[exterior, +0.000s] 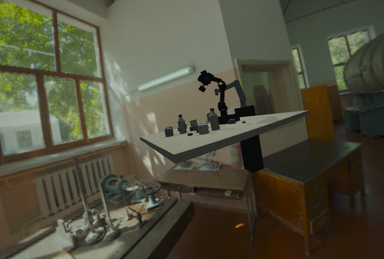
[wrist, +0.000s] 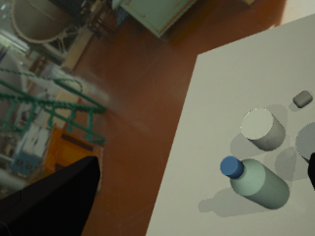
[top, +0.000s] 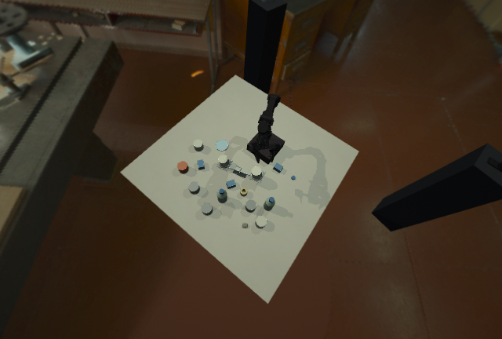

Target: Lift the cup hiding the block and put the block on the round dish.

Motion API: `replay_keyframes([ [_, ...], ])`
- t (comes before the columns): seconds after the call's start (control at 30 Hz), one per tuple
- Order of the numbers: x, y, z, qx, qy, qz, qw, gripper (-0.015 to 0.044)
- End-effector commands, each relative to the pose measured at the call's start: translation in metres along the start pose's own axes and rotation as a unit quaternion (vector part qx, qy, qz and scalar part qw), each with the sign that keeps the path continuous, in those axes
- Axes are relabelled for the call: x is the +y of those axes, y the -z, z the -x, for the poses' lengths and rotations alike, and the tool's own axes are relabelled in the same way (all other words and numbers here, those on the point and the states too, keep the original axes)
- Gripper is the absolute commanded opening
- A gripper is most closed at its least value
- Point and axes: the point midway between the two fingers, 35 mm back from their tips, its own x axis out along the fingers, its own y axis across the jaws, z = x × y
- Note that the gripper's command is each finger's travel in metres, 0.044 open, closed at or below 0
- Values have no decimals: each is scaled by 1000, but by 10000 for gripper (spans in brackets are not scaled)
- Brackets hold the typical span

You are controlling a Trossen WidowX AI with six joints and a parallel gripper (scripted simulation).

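Two whitish cups (top: pixel 223 160) (top: pixel 256 172) stand on the two ends of the small balance (top: pixel 240 172). I cannot tell from these views which end is lower. No hidden block shows. The round dish (top: pixel 221 145) is pale blue, bare, and lies beside the left cup in the top view. My gripper (top: pixel 264 155) (exterior: pixel 200 81) (wrist: pixel 204 165) is open and empty. It is raised high above the table, over the arm's base in the top view, and touches no cup. The cups on the balance are not in the wrist view.
Two bottles (top: pixel 221 195) (top: pixel 269 202) (wrist: pixel 263 186) stand in front of the balance. Whitish cylinders (top: pixel 198 144) (top: pixel 260 221) (wrist: pixel 263 130), several grey ones, a red one (top: pixel 183 166), blue blocks (top: pixel 230 184) (top: pixel 278 167), a yellow ring (top: pixel 243 188) and a grey pebble (top: pixel 245 225) (wrist: pixel 302 99) lie around.
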Motion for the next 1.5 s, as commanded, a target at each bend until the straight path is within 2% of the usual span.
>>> replay_keyframes([
  [0.0, -38, 9, 17, 1, 47, 43, 998, 440],
  [0.47, -146, 64, 86, 43, 201, 179, 962, 440],
  [0.73, -189, 109, 117, 88, 262, 229, 933, 440],
  [0.87, -190, 111, 117, 90, 264, 230, 932, 440],
  [1.07, -196, 106, 116, 102, 273, 195, 937, 440],
  [1.47, -221, 80, 108, 125, 323, 15, 938, 440],
])
